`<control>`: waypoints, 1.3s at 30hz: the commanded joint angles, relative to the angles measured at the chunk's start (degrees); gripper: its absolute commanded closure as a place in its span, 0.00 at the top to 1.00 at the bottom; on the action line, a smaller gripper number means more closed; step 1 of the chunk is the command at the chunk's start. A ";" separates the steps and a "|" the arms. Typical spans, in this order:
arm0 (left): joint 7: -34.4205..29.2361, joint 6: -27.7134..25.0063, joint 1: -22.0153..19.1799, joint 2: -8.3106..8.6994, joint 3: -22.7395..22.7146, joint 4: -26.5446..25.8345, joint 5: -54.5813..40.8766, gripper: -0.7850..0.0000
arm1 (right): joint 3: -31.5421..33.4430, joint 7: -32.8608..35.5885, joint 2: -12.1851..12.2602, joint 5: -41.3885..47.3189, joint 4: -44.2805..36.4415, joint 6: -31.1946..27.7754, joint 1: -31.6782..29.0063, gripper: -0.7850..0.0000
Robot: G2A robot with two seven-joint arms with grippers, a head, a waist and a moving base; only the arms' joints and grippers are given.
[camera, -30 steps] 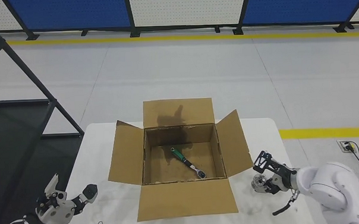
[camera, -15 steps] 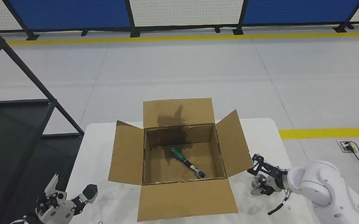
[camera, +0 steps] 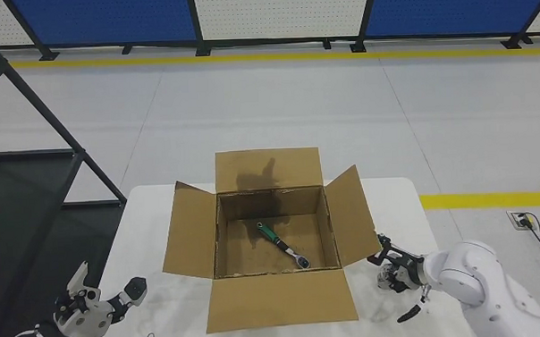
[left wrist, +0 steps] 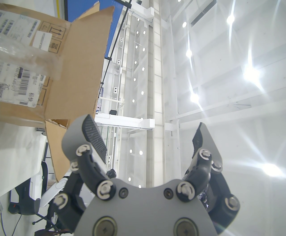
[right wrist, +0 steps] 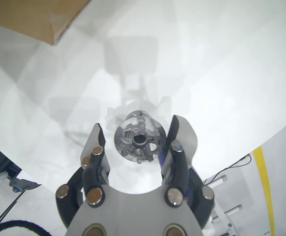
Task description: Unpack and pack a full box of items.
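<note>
Count it off: one cardboard box (camera: 279, 298) in the middle of the white table (camera: 148, 253), all four flaps folded outward. One ratchet wrench (camera: 282, 244) with a green handle lies on the box floor, set diagonally with its chrome head toward the front right corner. One metal hub (right wrist: 140, 140), a flanged, gear-like part, stands on the table outside the box, just beside the right flap.

Two grippers are on the job. The right gripper (right wrist: 136, 124) is low over the table with its jaws apart, straddling that hub. One finger sits right up against the flange, though contact cannot be confirmed, and the other finger stands clear with a gap showing. Nothing is clamped.

The left gripper (left wrist: 144, 121) is at the table's near left corner, jaws spread wide and holding nothing. It is tipped up toward the ceiling lights, with the box off to its side.

One small dark ring (camera: 151, 336) lies on the table near the front edge, too small to identify.

Against a second ago, the right gripper has slid in toward the box's right flap and dropped down over the hub. The left gripper, the wrench and the box haven't budged.
</note>
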 commanded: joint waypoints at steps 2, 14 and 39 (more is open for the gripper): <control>0.00 0.00 0.00 0.00 0.00 0.00 0.00 1.00 | 0.66 -0.57 0.20 0.41 -0.20 0.43 -0.02 0.09; 0.00 0.00 0.00 0.00 0.00 0.00 0.00 1.00 | 17.56 -1.15 2.98 1.38 -21.54 11.40 -8.85 0.00; 0.00 0.00 0.00 0.00 0.00 0.00 0.00 1.00 | 1.77 0.51 1.46 11.81 -41.62 25.87 7.32 0.00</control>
